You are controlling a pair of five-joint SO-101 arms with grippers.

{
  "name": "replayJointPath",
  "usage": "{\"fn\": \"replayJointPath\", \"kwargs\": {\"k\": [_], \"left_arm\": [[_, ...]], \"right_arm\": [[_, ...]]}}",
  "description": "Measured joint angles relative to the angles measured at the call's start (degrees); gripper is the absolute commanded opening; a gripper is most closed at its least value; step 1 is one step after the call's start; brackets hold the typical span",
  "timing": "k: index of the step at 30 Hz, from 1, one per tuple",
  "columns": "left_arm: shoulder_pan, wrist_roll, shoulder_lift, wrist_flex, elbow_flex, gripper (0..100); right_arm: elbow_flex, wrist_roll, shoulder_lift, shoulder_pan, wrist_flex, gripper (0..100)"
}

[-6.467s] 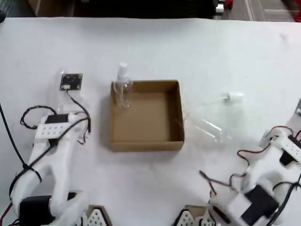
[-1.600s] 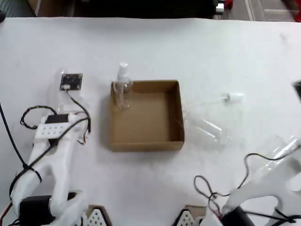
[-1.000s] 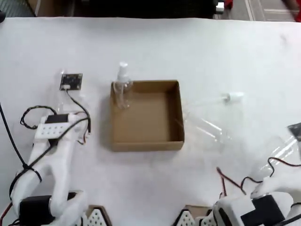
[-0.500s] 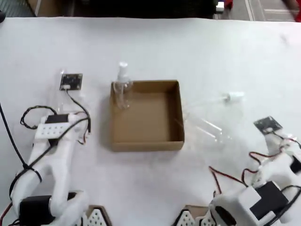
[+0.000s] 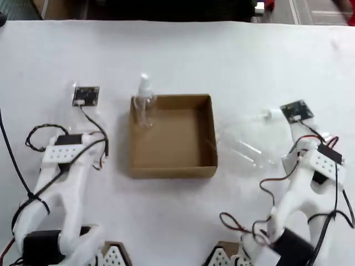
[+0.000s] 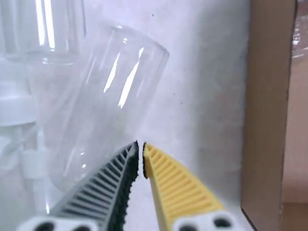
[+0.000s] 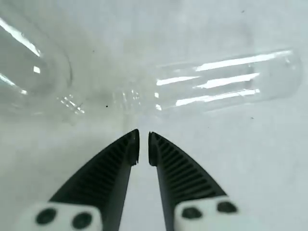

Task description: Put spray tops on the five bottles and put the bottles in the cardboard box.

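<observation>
The cardboard box [image 5: 172,166] lies open in the middle of the table. A clear bottle with a white spray top [image 5: 145,100] stands at its back left corner. Right of the box lie uncapped clear bottles [image 5: 247,148], with a loose spray top [image 5: 273,114] behind them. My right arm [image 5: 310,166] reaches over them. My right gripper [image 7: 143,140] is shut and holds nothing, a short way from the threaded neck of a lying bottle [image 7: 221,82]. My left gripper [image 6: 141,148] is shut and holds nothing beside another lying bottle [image 6: 110,106], left of the box wall [image 6: 267,110].
A second clear bottle [image 7: 29,67] lies near the right gripper. More clear bottles [image 6: 43,29] and a white spray top [image 6: 17,108] lie by the left gripper. The left arm [image 5: 64,155] stands left of the box. Open table stretches behind the box.
The right arm swung up from the front right corner towards the lying bottles, and its wrist now hangs near the loose spray top. The left arm stayed still.
</observation>
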Motion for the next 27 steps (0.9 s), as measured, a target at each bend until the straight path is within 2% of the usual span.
{"fn": "replayJointPath", "kwargs": {"k": [3, 7, 12, 17, 19, 24, 27], "left_arm": [[0.00, 0.00, 0.00, 0.00, 0.00, 2], [0.00, 0.00, 0.00, 0.00, 0.00, 2], [0.00, 0.00, 0.00, 0.00, 0.00, 2], [0.09, 0.00, 0.00, 0.00, 0.00, 3], [0.09, 0.00, 0.00, 0.00, 0.00, 3], [0.09, 0.00, 0.00, 0.00, 0.00, 3], [0.09, 0.00, 0.00, 0.00, 0.00, 3]], "right_arm": [[0.35, -0.79, -7.03, -0.26, 0.53, 1.8], [7.74, -0.09, -13.10, -6.59, -3.52, 1.8], [15.30, 11.87, -17.67, -7.03, -15.12, 1.8], [21.54, 27.34, -20.40, -7.12, -16.70, 2.2], [22.59, 32.70, -21.01, -7.12, -16.70, 6.0], [23.82, 35.78, -21.27, -7.21, -21.71, 20.9], [26.64, 40.70, -21.45, -7.12, -26.64, 21.5]]}}
